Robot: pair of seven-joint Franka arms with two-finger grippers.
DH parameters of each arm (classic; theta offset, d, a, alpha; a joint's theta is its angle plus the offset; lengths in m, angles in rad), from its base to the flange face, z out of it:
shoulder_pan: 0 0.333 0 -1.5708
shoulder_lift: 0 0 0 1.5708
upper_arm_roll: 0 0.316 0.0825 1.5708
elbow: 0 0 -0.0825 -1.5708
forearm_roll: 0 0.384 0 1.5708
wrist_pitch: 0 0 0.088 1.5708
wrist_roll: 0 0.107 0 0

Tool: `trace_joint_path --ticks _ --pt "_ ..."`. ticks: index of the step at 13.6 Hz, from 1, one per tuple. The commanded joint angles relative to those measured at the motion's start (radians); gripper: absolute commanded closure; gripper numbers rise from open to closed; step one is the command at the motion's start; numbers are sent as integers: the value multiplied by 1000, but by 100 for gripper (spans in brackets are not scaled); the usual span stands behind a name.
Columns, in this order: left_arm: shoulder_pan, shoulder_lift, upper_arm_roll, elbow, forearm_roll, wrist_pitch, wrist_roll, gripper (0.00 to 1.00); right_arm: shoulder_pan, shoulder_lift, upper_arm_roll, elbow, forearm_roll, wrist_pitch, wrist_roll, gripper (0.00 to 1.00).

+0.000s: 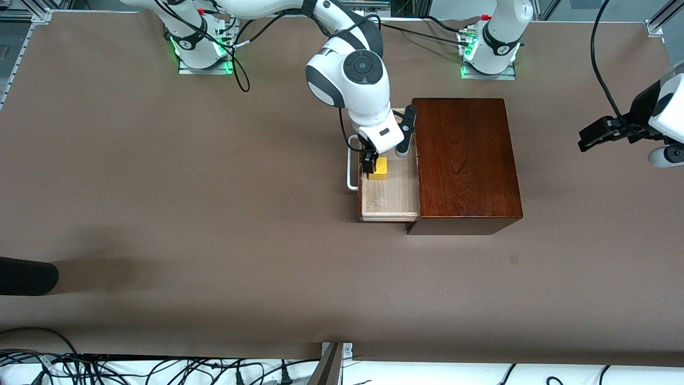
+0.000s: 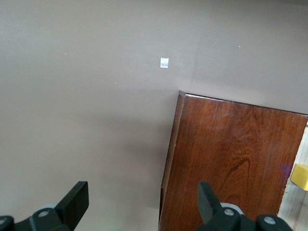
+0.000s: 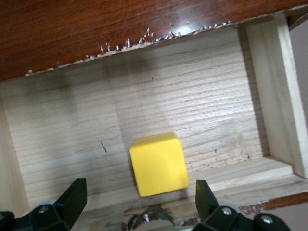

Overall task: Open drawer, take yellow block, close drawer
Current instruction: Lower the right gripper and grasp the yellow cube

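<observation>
Under the right gripper sits the block, on the floor of the pulled-out drawer, close against the drawer's front wall; the gripper's fingers are spread wide, one on each side of the block and clear of it, holding nothing. Bare pale wood lies open around the block toward the box and toward the drawer's side walls, while the front wall and the handle crowd it on the remaining side. One edge of the drawer's opening, where the box's dark top overhangs, looks chipped in the right wrist view. Off toward its own end of the table, the left gripper waits in the air with fingers spread, over bare table beside the box's corner. Counted: one box, one drawer, one handle, one block, two arms. One small pale mark shows on the table near the box, and a dark rounded object lies at the table's edge at the right arm's end.
</observation>
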Motion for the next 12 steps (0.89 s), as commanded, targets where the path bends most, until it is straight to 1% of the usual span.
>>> trace_joint_path --ticks 1,5,12 --pt "18 -27 -2 -21 -24 6 2 0 -5 23 1 29 -14 25 -43 0" --pt "18 -27 -2 -21 -24 5 2 0 -5 52 -1 29 -14 85 -53 0" --pt "18 -27 -2 -21 -24 5 2 0 -5 73 -3 29 -35 92 -56 0"
